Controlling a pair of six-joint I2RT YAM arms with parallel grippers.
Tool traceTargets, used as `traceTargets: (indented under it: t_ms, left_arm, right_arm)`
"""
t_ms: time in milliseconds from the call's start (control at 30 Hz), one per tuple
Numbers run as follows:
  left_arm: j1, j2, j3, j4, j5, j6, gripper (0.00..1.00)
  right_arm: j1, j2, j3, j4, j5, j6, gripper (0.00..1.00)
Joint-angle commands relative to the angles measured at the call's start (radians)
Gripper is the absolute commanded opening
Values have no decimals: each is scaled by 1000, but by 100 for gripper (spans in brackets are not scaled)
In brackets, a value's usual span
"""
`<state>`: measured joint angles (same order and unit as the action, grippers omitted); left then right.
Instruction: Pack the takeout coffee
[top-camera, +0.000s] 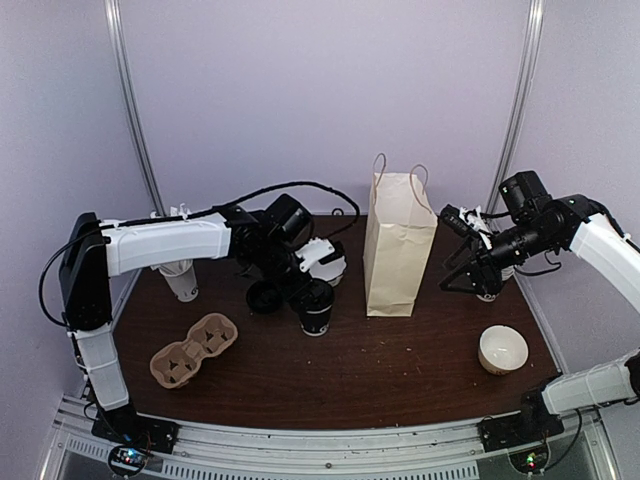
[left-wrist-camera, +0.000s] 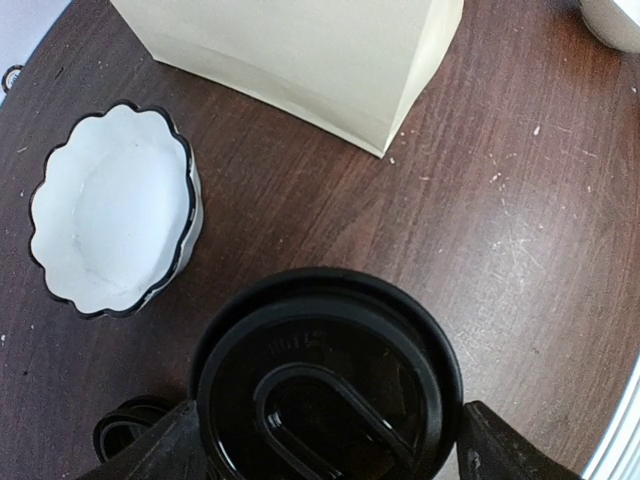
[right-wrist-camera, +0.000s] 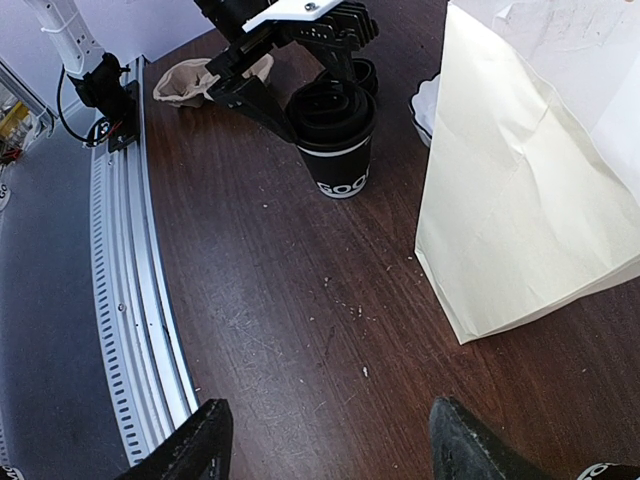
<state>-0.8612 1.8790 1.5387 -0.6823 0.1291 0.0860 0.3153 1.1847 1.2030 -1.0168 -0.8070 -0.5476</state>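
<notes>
Here the takeout coffee (right-wrist-camera: 342, 168) stands on the worktop (left-wrist-camera: 520, 260) between the left jaws, which flank its lid (left-wrist-camera: 330, 400); actual pinching cannot be told. Right jaws are spread, empty. Probably light, crushable paper: best gripped gently under the lid's rim.

From overhead I have the tall beige paper bag (top-camera: 398, 245) standing mid-table. Left of it and slightly forward sits the small paper takeout coffee cup with round black lid (top-camera: 317, 318). The left gripper (top-camera: 312, 292) straddles it (whether its fingers touch the lid, I can't tell). A scalloped white dish (left-wrist-camera: 110, 215) lies behind the cup and a loose black plastic lid (top-camera: 264, 297) just left of it. A brown cardboard cup carrier (top-camera: 193, 350) lies front left, and a round white bowl (top-camera: 502, 349) front right. The right gripper (right-wrist-camera: 325, 440) hangs right of the bag.
</notes>
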Motion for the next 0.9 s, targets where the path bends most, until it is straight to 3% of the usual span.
traceTargets:
  t_ms: [0, 267, 600, 867]
  left_arm:
    - [-2, 5, 42, 0, -23, -8, 85]
    - [-2, 16, 67, -13, 12, -11, 89]
    - [15, 9, 102, -44, -152, -3, 88]
    - [92, 100, 232, -76, -187, -31, 88]
  right_arm:
    - [-7, -8, -13, 6, 5, -5, 71]
    - [-6, -7, -13, 8, 6, -6, 71]
    - [-7, -10, -17, 7, 8, -8, 71]
    - [-7, -16, -14, 6, 7, -8, 71]
